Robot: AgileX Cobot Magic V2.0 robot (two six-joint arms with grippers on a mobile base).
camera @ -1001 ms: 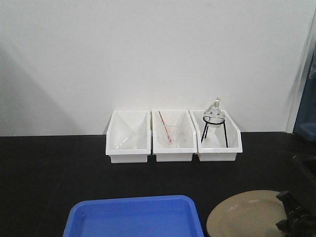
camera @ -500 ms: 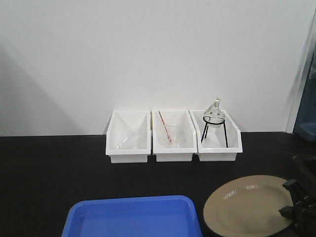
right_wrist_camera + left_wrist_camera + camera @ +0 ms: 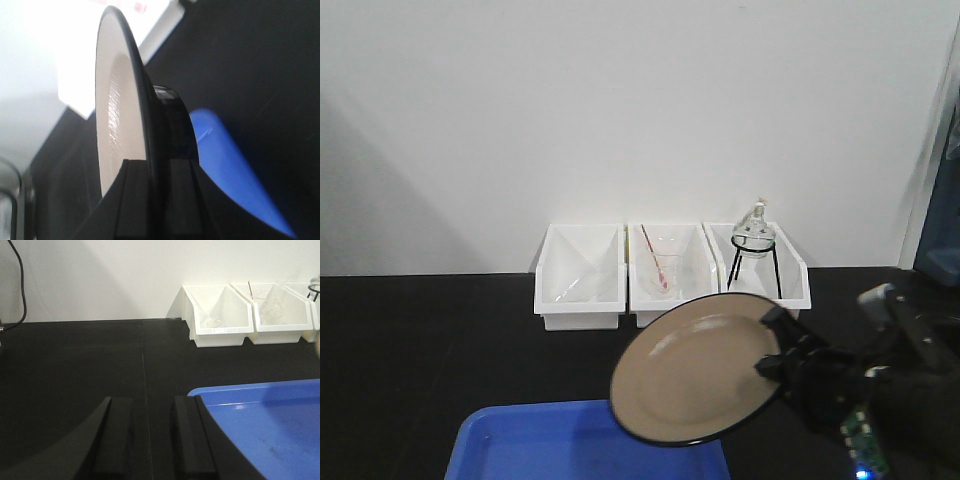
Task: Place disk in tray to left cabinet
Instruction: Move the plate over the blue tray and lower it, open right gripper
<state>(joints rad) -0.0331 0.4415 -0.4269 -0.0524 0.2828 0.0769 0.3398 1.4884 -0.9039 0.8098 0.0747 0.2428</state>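
**Disk held tilted at the tray's right end**

Disk (image 3: 690, 378) hangs clear of the black table (image 3: 420, 350), tipped steeply with its tan face turned toward the front camera. The right gripper (image 3: 767, 356) pinches its right-hand rim. In the right wrist view the two fingers (image 3: 132, 200) are closed tight on either side of the thin black edge.

The disk's lower rim overlaps the far right corner of the blue tray (image 3: 520, 445), and its upper rim reaches up in front of the white bins (image 3: 580, 278). Whether it sits directly above the tray's floor I cannot tell. The rightmost bin holds a glass flask (image 3: 754, 230) on a wire stand.

A band of bare table runs between the tray's far lip and the bins. A wider stretch lies open to the tray's left.

The left gripper (image 3: 150, 440) hovers there with its jaws parted and nothing between them, high above the table and well back from the tray's far left corner.
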